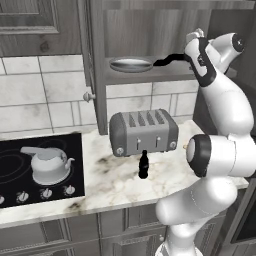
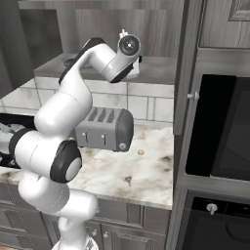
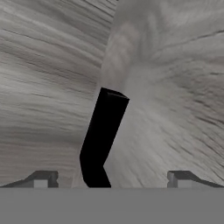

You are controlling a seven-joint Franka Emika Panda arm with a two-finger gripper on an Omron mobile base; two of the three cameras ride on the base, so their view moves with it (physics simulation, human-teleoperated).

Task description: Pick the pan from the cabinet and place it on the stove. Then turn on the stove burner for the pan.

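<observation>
The silver pan [image 1: 131, 64] lies on the bottom shelf of the open cabinet [image 1: 150, 76], its long black handle [image 1: 170, 61] pointing right toward my wrist. In the hand view the handle [image 3: 103, 135] runs up between my gripper's [image 3: 111, 178] two fingertips. The jaws stand wide open on either side of it without touching it. The stove [image 1: 15, 150] is the black cooktop at the lower left, with a row of silver knobs [image 1: 46, 193] along its front. My arm reaches up into the cabinet and partly hides the hand in both base views.
A silver-white kettle [image 1: 47, 165] sits on the stove. A grey toaster [image 1: 143, 132] stands on the marble counter below the shelf, with a small black item [image 1: 143, 165] in front of it. The open cabinet door [image 1: 95, 65] hangs left of the pan. A black oven front [image 2: 219, 132] is at the right.
</observation>
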